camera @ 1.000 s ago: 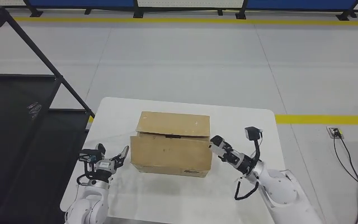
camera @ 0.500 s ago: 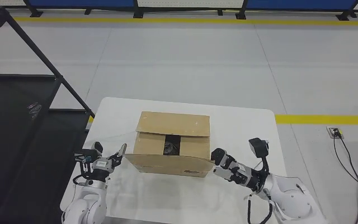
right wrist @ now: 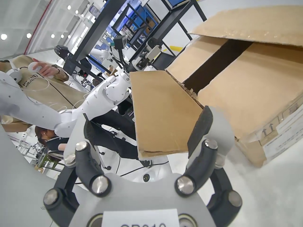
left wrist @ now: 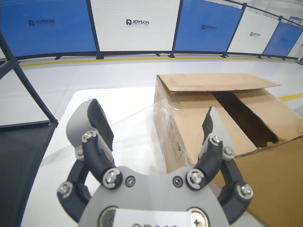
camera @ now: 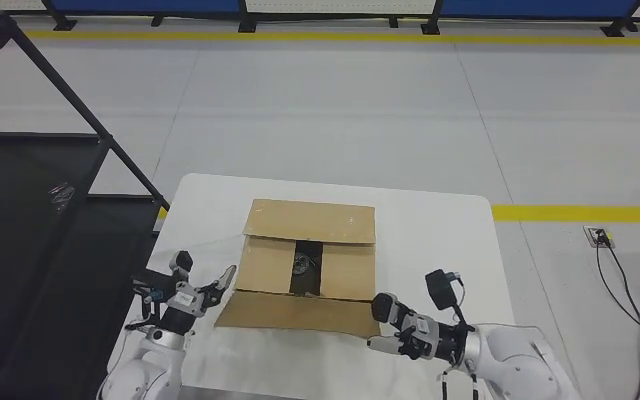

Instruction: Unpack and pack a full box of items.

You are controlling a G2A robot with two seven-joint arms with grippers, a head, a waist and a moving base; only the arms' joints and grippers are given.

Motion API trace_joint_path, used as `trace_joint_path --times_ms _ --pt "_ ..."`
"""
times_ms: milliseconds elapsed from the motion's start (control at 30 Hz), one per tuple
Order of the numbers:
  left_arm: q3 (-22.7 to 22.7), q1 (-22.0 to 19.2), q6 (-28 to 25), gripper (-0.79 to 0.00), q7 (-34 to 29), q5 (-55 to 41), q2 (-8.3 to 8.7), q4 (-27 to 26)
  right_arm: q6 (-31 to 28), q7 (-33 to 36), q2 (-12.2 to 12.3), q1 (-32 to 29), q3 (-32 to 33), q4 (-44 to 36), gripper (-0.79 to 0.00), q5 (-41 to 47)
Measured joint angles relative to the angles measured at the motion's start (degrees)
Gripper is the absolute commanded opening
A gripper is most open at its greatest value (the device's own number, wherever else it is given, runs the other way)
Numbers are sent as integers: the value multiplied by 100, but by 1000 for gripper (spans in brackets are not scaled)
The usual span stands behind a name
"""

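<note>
Left pincer [left wrist: 151, 109]: grey metal fingers, black ribbed pads [left wrist: 99, 119], black curved links, silver screws [left wrist: 111, 178], white label [left wrist: 151, 218] on base. Right pincer [right wrist: 145, 119]: same build. Right arm [camera: 510, 355]: glossy white shell, black cable [camera: 445, 378] at wrist.

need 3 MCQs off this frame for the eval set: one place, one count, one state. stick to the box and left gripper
1. Where is the left gripper relative to the box?
A) inside it
B) beside its near left corner
C) on top of it

2. How many long flaps are folded outward?
A) none
B) one
C) two

3. The left gripper's fingers are:
A) open
B) shut on a flap
C) shut on nothing

Answers:
1 B, it sits over the table next to that corner.
2 B, the near flap lies folded out while the far flap covers the top.
3 A, they stand wide apart, holding nothing.
</note>
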Motion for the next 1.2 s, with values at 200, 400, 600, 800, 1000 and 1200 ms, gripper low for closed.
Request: trace_joint_path --times_ms 200,400,600,800,1000,1200 --pt "-200 265 -843 0 107 31 67 -175 -148 50 51 -108 -78 -116 0 -360" --pt "-478 476 -1982 0 -29 38 167 -181 -151 -151 83 -201 -141 -236 0 -686" --pt "-635 556 -2728 0 -416 350 262 -64 -153 -420 107 -303 -169 -407 0 -865" --pt "-593 574 -2970 0 -556 545 300 -33 -154 -419 107 -303 -168 -407 0 -865" --pt "-594 573 -2965 0 -554 542 299 -34 -154 -419 107 -303 -168 -407 0 -864" --pt "-555 584 -2917 0 -614 533 300 -59 -154 -419 107 -303 -168 -407 0 -864"
